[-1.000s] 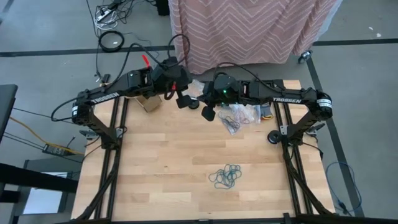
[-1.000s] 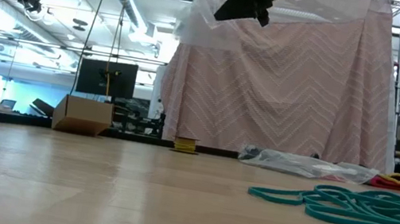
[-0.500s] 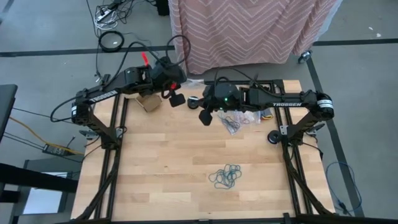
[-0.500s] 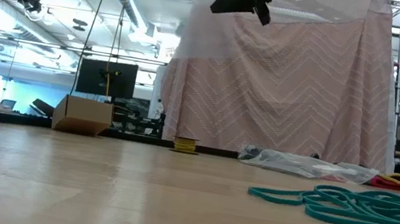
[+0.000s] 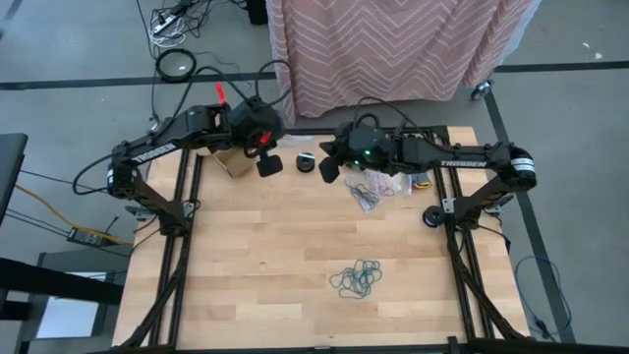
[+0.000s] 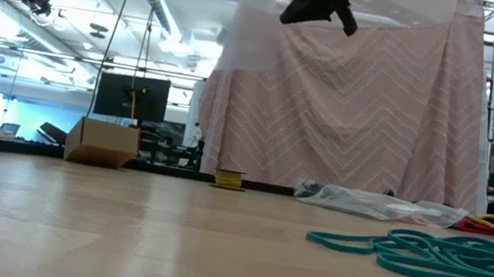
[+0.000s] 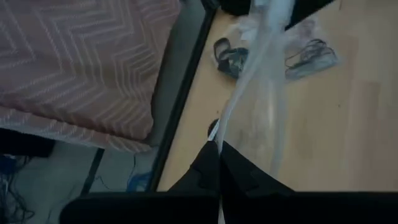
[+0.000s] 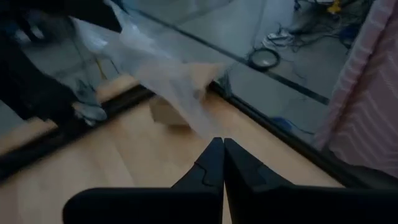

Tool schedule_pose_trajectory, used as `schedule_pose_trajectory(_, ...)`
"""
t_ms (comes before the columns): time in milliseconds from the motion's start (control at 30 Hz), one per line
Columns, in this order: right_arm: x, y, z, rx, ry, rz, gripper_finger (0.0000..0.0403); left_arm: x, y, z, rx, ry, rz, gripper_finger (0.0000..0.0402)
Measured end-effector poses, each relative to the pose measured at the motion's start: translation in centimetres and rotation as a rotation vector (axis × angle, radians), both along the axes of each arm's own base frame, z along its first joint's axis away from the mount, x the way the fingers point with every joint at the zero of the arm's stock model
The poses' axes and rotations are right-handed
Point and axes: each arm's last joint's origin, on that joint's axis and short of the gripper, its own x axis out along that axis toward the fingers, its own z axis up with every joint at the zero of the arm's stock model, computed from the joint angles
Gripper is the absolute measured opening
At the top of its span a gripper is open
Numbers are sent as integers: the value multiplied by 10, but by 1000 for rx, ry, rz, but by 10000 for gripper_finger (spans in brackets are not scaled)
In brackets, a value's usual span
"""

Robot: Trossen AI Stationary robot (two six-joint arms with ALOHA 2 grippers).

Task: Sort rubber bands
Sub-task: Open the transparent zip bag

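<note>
A clear crinkly plastic bag (image 7: pixel 249 81) hangs in the air over the table's far edge, stretched between my two grippers. My left gripper (image 5: pixel 267 165) is shut on one end of it and my right gripper (image 5: pixel 328 169) is shut on the other. In the low view the bag (image 6: pixel 252 30) shows as a pale sheet below both grippers. A loose heap of teal rubber bands (image 5: pixel 359 280) lies on the wood nearer the front. More dark rubber bands lie in clear bags (image 5: pixel 378 185) at the far right. My left gripper pinches a thin gathered edge of the clear bag (image 7: pixel 216 132) between its two fingertips, pointing slantwise down. The bag is lifted clear and runs as a taut strip from there to the other gripper. My right gripper pinches the bag's opposite end (image 8: pixel 208 127) between its fingertips, coming nearly level from the table's right. From there the film spreads out toward my left gripper, clear of the table.
A small cardboard box (image 5: pixel 234 162) stands at the far left under my left arm. A small black round disc (image 5: pixel 305 162) lies between the grippers on the table. A pink zigzag cloth (image 6: pixel 361 107) hangs behind the far edge. The table's middle and near part are bare wood but for the teal heap.
My left gripper has drawn away toward the table's left edge and tipped further down. My right gripper has rolled about its own line and shifted slightly toward the far edge. The gap between them has widened and the bag is pulled out longer. Both have stayed shut.
</note>
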Motion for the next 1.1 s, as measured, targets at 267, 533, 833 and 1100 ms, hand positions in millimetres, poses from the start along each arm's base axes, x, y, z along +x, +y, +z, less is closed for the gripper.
schedule_pose_trajectory(267, -50, 0, -38, 90, -267, 57, 0, -10, -24, 4, -149, 12, -303, 0)
schedule_pose_trajectory(533, -53, 37, -54, 12, -273, 623, 0, 12, -49, -58, -227, 246, -681, 0)
schedule_pose_trajectory(833, -20, 66, -40, -197, 15, 738, 0, 24, -66, -86, 4, 395, -783, 0)
schedule_pose_trajectory(1100, -7, 65, -17, -244, -28, 737, 35, 31, -59, -74, 116, 330, -658, 11)
